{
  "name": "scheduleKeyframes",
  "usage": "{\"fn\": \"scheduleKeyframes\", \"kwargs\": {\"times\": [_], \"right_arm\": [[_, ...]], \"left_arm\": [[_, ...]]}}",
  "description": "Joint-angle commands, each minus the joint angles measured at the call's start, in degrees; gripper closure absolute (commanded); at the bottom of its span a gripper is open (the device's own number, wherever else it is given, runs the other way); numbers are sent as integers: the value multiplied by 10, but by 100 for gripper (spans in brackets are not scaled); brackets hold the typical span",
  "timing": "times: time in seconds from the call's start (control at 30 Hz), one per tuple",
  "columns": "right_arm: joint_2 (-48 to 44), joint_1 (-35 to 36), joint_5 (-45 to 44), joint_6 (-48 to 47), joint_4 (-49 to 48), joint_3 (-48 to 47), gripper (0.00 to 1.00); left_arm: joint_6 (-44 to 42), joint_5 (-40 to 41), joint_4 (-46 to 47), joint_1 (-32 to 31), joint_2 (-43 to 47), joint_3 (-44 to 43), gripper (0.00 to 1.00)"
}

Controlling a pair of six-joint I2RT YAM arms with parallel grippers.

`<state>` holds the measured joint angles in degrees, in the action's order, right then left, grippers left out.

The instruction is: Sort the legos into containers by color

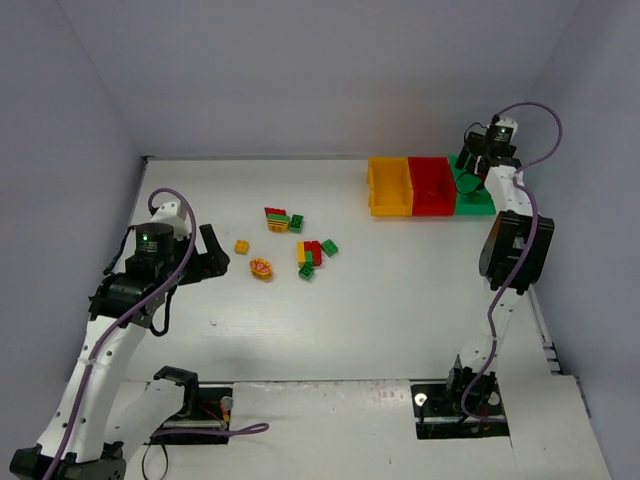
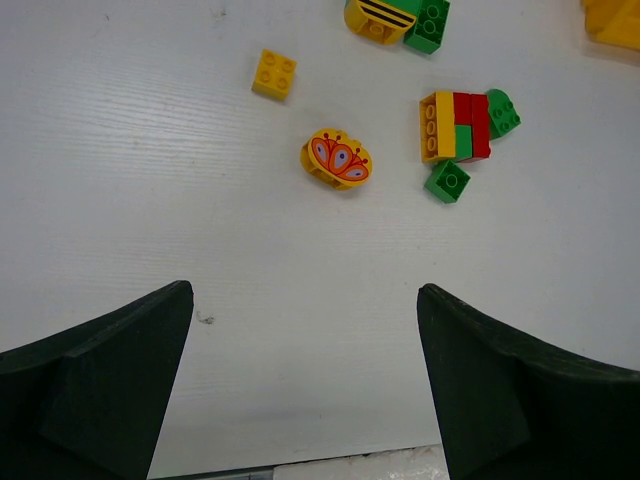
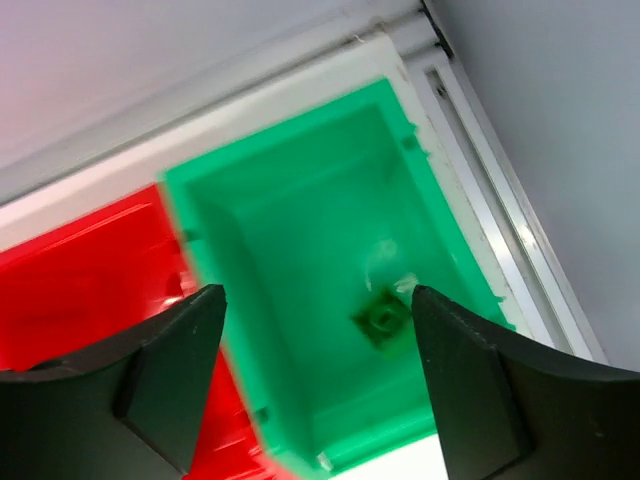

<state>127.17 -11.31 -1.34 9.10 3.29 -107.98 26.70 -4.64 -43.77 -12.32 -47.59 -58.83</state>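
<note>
Legos (image 1: 311,252) loose mid-worktop, one green brick (image 3: 383,322) inside green bin (image 3: 290,230) at far right corner.
Right gripper (image 3: 318,300) wide above it, masking that bin from overhead; left gripper (image 2: 305,290) wide near left edge.

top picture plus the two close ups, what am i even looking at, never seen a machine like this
Two robot arms bolted to a white table. The wide picture is from a fixed camera above and behind them; the other two are from cameras on each wrist, the dark wedges being that arm's own fingers. The left gripper is open, empty, above loose toy bricks: a yellow brick, a yellow piece with a painted pattern, a mixed-colour stack. The right gripper is open over the green bin, where one green brick lies. Beside it stand a red bin and a yellow bin.
</note>
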Motion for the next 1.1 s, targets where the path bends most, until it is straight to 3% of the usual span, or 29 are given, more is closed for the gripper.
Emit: {"fn": "scheduleKeyframes", "kwargs": {"times": [0.0, 0.1, 0.3, 0.5, 0.8, 1.07], "right_arm": [[-119, 30, 40, -25, -25, 16, 30], [-179, 97, 47, -38, -25, 76, 34], [-259, 260, 34, -22, -28, 199, 32], [-251, 391, 49, -5, -28, 283, 31], [-196, 439, 71, 4, -65, 338, 38], [-160, 451, 73, -20, -71, 355, 35]], "left_arm": [[10, 3, 40, -3, -20, -33, 13], [5, 4, 49, -3, -30, -34, 13], [-10, -2, 57, -3, -59, -45, 13], [-16, -15, 65, -3, -69, -45, 13], [-24, -18, 52, -3, -54, -38, 13], [-33, -14, 43, -3, -39, -27, 13]]}}
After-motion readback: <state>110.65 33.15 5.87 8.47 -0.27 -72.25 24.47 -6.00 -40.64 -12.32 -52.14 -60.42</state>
